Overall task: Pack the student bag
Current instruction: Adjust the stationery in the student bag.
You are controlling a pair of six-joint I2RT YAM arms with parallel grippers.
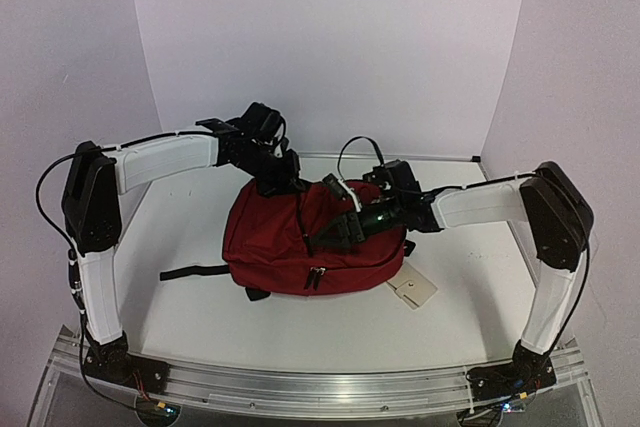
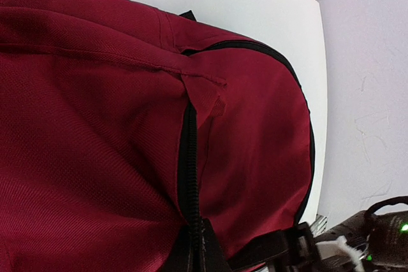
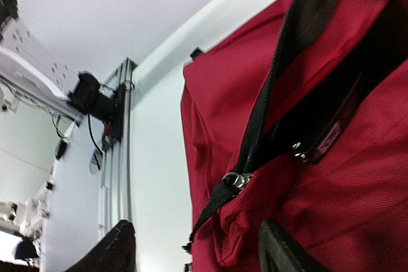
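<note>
We see the student bag [image 1: 300, 252], dark red, lying on the white table [image 1: 200, 322] btwn the two arms, front pocket toward the arm bases. The left gripper [image 1: 280, 185] sits at the bag's far-left top edge w/ jaws closed. In the left wrist view a black zipper [image 2: 187, 157] runs straight down to them, but we can't tell whether they pinch any fabric. The right gripper [image 1: 342, 229] is over the bag's upper middle, reaching in from the bag's right, jaws apart. One finger [image 3: 115, 250] is off the bag's edge and the other finger [image 3: 280, 253] is in front of the red fabric, contact unclear. Just beyond the gap btwn them is a metal zipper pull [image 3: 236, 181] w/ a black tab, where the zip gapes open. A black strap [image 1: 190, 273] trails from the bag's left side. A tan flat item [image 1: 413, 291] lies just beside the bag's near-right corner.
</note>
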